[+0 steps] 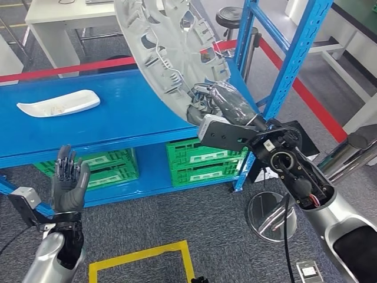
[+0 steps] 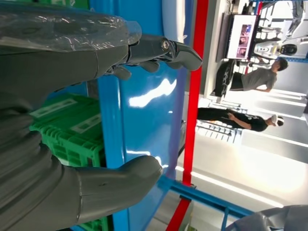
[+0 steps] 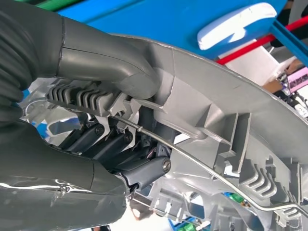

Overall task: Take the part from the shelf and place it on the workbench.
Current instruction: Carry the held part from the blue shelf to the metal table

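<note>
The right hand grips the rim of the round grey plastic wheel cover, tilted with its ribbed back toward the robot, above the blue metal shelf, while the left hand is spread, holding nothing.

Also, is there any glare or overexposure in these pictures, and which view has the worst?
Left wrist view is the worst: the bright room behind is washed out, and the blue shelf has a white reflection. Head view is evenly lit and sharp. Right wrist view: the grey part is clear, with slight blur near the robot hand.
</note>
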You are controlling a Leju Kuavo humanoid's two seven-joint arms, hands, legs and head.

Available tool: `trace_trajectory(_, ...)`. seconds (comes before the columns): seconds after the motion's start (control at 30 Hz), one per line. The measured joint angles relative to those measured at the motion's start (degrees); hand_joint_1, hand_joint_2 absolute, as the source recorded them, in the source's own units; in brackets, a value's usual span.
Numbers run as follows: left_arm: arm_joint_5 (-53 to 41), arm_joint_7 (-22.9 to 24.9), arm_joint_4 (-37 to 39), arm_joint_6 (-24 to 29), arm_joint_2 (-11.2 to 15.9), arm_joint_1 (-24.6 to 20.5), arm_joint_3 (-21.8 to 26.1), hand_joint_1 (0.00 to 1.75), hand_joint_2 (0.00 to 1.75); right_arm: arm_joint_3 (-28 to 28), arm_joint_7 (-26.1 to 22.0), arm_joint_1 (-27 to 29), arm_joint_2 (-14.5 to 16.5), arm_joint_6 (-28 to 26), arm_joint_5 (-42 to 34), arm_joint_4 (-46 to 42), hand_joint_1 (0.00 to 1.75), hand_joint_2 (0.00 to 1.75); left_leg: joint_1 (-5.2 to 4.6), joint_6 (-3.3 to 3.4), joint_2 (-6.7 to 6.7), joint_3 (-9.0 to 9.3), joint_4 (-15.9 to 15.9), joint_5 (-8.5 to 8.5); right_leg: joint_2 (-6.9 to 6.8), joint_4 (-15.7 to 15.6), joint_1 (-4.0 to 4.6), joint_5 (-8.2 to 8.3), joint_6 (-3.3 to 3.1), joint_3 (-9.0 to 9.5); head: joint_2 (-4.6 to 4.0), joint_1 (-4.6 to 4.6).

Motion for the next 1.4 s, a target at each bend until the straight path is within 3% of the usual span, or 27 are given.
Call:
trace_trajectory(0.07,-0.01,-0.01,-0.10,0.02,0.02,-0.04,0.00,0.00,1.75,-0.08,-0.04,-0.03,0.00,0.23,0.01,-0.04,1.75,1.75,0.02,-0.66,-0.02,-1.21,0.81,0.55,0.15,-7.12,0.17,-0.01,-0.14,4.76,0.00,0.35)
trace_trajectory(0.1,-0.01,-0.02,-0.14,0.03,0.03,-0.06,0.00,0.00,1.75,-0.15,-0.04,-0.05,0.00,0.34,0.01,-0.08,1.75,1.75,-0.03,-0.98,-0.03,-1.62,1.07,0.93,0.23,-9.12,0.32,-0.56,-0.47,5.77,0.00,0.41)
trace_trajectory(0.2,0.01,-0.02,-0.18,0.09,0.08,-0.03,0.00,0.00,1.75,-0.25,-0.01,-0.11,0.00,0.56,0.01,-0.14,1.75,1.75,-0.05,-1.98,-0.14,-2.44,1.33,1.68,0.17,-10.04,0.46,-0.06,-2.12,5.22,0.00,0.07)
trace_trajectory(0.27,0.02,-0.02,-0.18,0.13,0.12,-0.04,0.00,0.00,1.75,-0.25,-0.04,-0.20,0.00,0.61,0.00,-0.16,1.75,1.75,0.10,-2.64,-0.19,-3.80,4.38,-1.47,-0.10,-10.21,0.26,0.96,-3.31,4.31,0.00,-0.51)
trace_trajectory(0.37,0.02,-0.02,-0.18,0.15,0.11,-0.02,0.00,0.00,1.75,-0.26,-0.04,-0.26,0.00,0.64,0.02,-0.16,1.75,1.75,0.33,-3.35,-0.17,-6.85,14.23,-8.85,-0.29,-10.20,0.34,2.37,-4.05,2.59,0.00,-1.07)
trace_trajectory(0.43,0.02,-0.02,-0.18,0.15,0.12,0.03,0.00,0.00,1.75,-0.25,-0.01,-0.22,0.00,0.68,0.02,-0.15,1.75,1.75,0.35,-3.45,-0.18,-7.51,18.78,-10.16,-0.29,-10.17,0.42,3.36,-4.09,1.25,0.00,-1.15)
trace_trajectory(0.5,0.02,-0.02,-0.18,0.15,0.13,-0.01,0.00,0.00,1.75,-0.23,-0.01,-0.19,0.00,0.71,0.02,-0.15,1.75,1.75,0.31,-3.12,-0.19,-5.26,17.93,-7.95,-0.23,-10.15,0.53,4.54,-4.02,-0.27,0.00,-1.22)
trace_trajectory(0.57,0.02,-0.02,-0.21,0.15,0.13,-0.19,0.00,0.00,1.75,-0.25,-0.02,-0.20,0.00,0.73,0.01,-0.16,1.75,1.75,0.06,-2.26,-0.20,0.52,10.53,-5.82,-0.14,-10.11,0.68,5.66,-3.73,-1.48,0.00,-1.25)
trace_trajectory(0.63,0.02,-0.03,-0.37,0.15,0.13,-0.39,0.00,0.00,1.75,-0.30,-0.02,-0.23,0.00,0.73,-0.02,-0.16,1.75,1.75,-0.35,-1.52,-0.24,5.41,2.93,-6.21,-0.22,-10.24,0.76,6.75,-3.19,-2.12,0.00,-1.13)
trace_trajectory(0.7,0.02,-0.02,-0.49,0.16,0.13,-0.44,0.00,0.00,1.75,-0.31,-0.08,-0.26,0.00,0.73,-0.07,-0.15,1.75,1.75,-0.65,-1.00,-0.28,6.33,0.24,-6.34,-0.30,-10.79,0.71,7.93,-2.47,-2.32,0.00,-1.06)
trace_trajectory(0.77,0.02,0.00,-0.49,0.12,0.08,-0.39,0.00,0.00,1.75,-0.31,-0.09,-0.30,0.00,0.72,-0.13,-0.15,1.75,1.75,-0.45,-0.38,-0.12,5.80,-0.26,-5.17,-0.28,-10.66,0.58,7.54,-1.85,-2.78,0.00,-1.13)
trace_trajectory(0.83,0.02,-0.01,-0.48,-0.15,-0.08,-0.39,0.00,0.00,1.75,-0.32,0.12,-0.47,-0.03,0.69,-0.18,-0.16,1.75,1.75,-0.17,0.23,0.05,4.98,-0.68,-3.92,-0.27,-6.45,0.48,3.17,-1.44,-4.29,0.00,-0.87)
trace_trajectory(0.9,0.02,-0.02,-0.46,-0.49,-0.25,-0.38,0.00,0.00,1.75,-0.33,0.49,-0.58,-0.08,0.67,-0.21,-0.16,1.75,1.75,-0.18,0.53,0.04,3.71,-0.65,-2.85,-0.26,1.49,0.47,-2.10,-1.10,-6.32,0.00,-0.46)
trace_trajectory(0.93,0.02,-0.02,-0.45,-0.60,-0.30,-0.35,0.00,0.00,1.75,-0.33,0.64,-0.56,-0.10,0.67,-0.22,-0.16,1.75,1.75,-0.18,0.51,0.04,3.02,-0.59,-2.33,-0.26,4.69,0.47,-3.19,-0.96,-6.82,0.00,-0.32)
trace_trajectory(0.97,0.02,-0.02,-0.45,-0.64,-0.35,-0.33,0.00,0.00,1.75,-0.33,0.74,-0.54,-0.11,0.66,-0.22,-0.15,1.75,1.75,-0.17,0.43,0.04,2.29,-0.50,-1.82,-0.27,6.17,0.46,-2.95,-0.86,-6.49,0.00,-0.20)
trace_trajectory(1.0,0.02,-0.02,-0.44,-0.65,-0.38,-0.32,0.00,0.00,1.75,-0.33,0.79,-0.53,-0.13,0.66,-0.22,-0.15,1.75,1.75,-0.15,0.28,0.04,1.58,-0.36,-1.36,-0.28,5.47,0.45,-1.73,-0.82,-5.10,0.00,-0.03)
trace_trajectory(1.07,0.02,-0.02,-0.45,-0.67,-0.44,-0.33,0.00,0.00,1.75,-0.34,0.83,-0.56,-0.13,0.66,-0.22,-0.16,1.75,1.75,-0.14,-0.17,0.05,0.29,0.11,-0.64,-0.29,-1.27,0.45,0.41,-0.86,0.27,0.00,0.36)
trace_trajectory(1.13,0.03,-0.05,-0.46,-0.69,-0.48,-0.41,0.00,0.00,1.75,-0.36,0.82,-0.57,-0.13,0.63,-0.22,-0.24,1.75,1.75,-0.28,-0.75,0.08,-0.61,0.66,-0.07,-0.10,-8.23,0.68,0.10,-1.23,4.72,0.00,0.56)
trace_trajectory(1.17,0.03,-0.08,-0.46,-0.70,-0.49,-0.44,0.00,0.00,1.75,-0.37,0.82,-0.57,-0.13,0.61,-0.22,-0.27,1.75,1.75,-0.36,-1.03,0.09,-0.90,0.80,0.27,0.00,-9.81,0.80,-0.43,-1.51,5.48,0.00,0.55)
trace_trajectory(1.23,0.02,-0.12,-0.46,-0.72,-0.48,-0.42,0.00,0.00,1.75,-0.37,0.84,-0.52,-0.13,0.60,-0.22,-0.31,1.75,1.75,-0.39,-1.60,0.05,-1.27,0.90,0.85,0.04,-10.27,0.81,0.00,-2.33,5.19,0.00,0.28)
trace_trajectory(1.3,0.02,-0.11,-0.46,-0.72,-0.45,-0.39,0.00,0.00,1.75,-0.35,0.83,-0.57,-0.13,0.60,-0.22,-0.32,1.75,1.75,-0.28,-2.28,-0.02,-2.31,2.81,-1.08,-0.11,-10.46,0.59,0.86,-3.39,4.49,0.00,-0.15)
trace_trajectory(1.4,0.02,-0.11,-0.46,-0.72,-0.44,-0.33,0.00,0.00,1.75,-0.32,0.82,-0.65,-0.13,0.60,-0.22,-0.32,1.75,1.75,0.02,-3.20,-0.07,-6.06,13.30,-8.55,-0.27,-10.54,0.50,2.39,-4.24,2.68,0.00,-0.91)
